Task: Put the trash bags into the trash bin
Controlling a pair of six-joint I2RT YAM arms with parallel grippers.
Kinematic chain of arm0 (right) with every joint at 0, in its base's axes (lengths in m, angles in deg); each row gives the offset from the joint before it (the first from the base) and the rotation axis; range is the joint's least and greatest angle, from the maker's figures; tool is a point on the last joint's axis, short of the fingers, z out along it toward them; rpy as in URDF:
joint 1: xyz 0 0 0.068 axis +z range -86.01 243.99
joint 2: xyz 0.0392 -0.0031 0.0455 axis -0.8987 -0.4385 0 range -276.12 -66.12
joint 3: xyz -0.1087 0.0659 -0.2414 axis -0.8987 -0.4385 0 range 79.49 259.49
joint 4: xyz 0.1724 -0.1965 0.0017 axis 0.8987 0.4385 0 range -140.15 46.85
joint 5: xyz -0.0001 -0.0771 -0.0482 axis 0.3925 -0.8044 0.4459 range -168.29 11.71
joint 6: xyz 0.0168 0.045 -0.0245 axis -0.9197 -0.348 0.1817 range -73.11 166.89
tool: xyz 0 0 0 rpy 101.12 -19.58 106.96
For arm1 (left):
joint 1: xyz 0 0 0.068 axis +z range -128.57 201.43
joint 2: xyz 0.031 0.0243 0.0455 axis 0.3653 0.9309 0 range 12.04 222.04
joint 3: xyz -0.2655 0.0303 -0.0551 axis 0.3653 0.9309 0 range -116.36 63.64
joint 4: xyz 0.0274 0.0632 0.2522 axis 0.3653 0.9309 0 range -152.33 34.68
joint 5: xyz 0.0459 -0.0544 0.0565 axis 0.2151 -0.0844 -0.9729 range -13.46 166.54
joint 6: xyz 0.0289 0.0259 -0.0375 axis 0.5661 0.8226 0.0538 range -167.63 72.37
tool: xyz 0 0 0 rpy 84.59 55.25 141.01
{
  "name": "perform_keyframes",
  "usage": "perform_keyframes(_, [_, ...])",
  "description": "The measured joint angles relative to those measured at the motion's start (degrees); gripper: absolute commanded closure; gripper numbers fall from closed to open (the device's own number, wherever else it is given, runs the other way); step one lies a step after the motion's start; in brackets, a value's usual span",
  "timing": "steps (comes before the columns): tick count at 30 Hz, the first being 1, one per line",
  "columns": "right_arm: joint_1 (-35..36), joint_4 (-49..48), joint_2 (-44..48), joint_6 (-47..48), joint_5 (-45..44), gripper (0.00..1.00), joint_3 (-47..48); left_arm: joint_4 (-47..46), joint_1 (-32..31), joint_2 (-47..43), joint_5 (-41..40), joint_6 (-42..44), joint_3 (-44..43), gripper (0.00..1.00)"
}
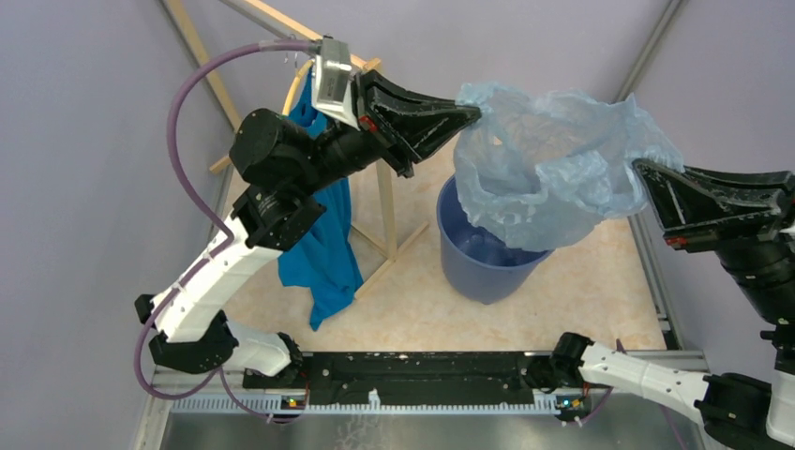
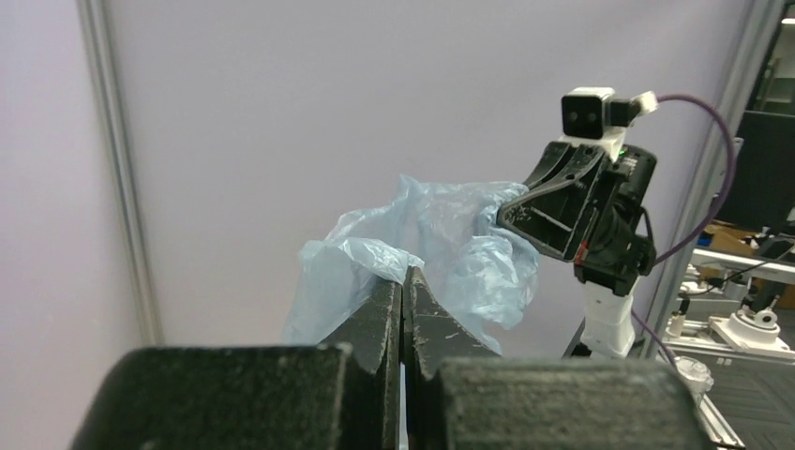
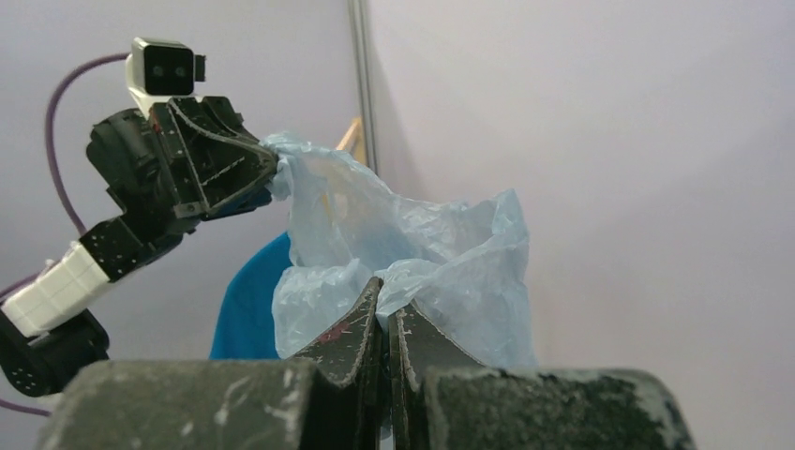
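Observation:
The pale-blue filmy trash bag (image 1: pixel 553 159) hangs stretched between my two grippers, its lower part drooping in the air above the round blue trash bin (image 1: pixel 487 258) on the floor. My left gripper (image 1: pixel 476 112) is shut on the bag's left edge. My right gripper (image 1: pixel 639 169) is shut on its right edge. In the left wrist view my left gripper (image 2: pixel 403 274) pinches the bag (image 2: pixel 450 244). In the right wrist view my right gripper (image 3: pixel 384 286) pinches the bag (image 3: pixel 441 253). The bag covers much of the bin's opening.
A teal-blue T-shirt (image 1: pixel 323 244) hangs on a wooden rack (image 1: pixel 386 211) just left of the bin, under my left arm. Metal frame posts and purple walls close in the sides. A black rail (image 1: pixel 412 375) runs along the near edge.

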Motion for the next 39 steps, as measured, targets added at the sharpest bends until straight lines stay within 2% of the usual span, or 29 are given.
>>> perform_keyframes(9, [0.09, 1.73, 1.77, -1.31, -6.62, 1.0, -14.47, 0.61, 0.0, -6.47, -8.02, 1.14, 18.21, 1.0])
perform_keyframes(15, [0.13, 5.79, 1.97, -3.54, -11.87, 1.0, -19.37, 3.82, 0.0, -11.02, -17.46, 1.36, 26.97, 1.0])
perform_keyframes(22, [0.15, 8.55, 1.95, -4.79, -16.72, 1.0, -19.32, 7.45, 0.0, -16.24, -24.76, 1.64, 29.68, 1.0])
perform_keyframes(30, [0.15, 9.92, 2.54, -6.93, -15.45, 1.0, -13.6, 9.22, 0.0, -21.44, -27.85, 2.4, 29.59, 1.0])
perform_keyframes(39, [0.15, 9.46, 3.17, -7.52, -15.78, 1.0, -15.37, 10.12, 0.0, -22.32, -30.25, 3.63, 29.55, 1.0])
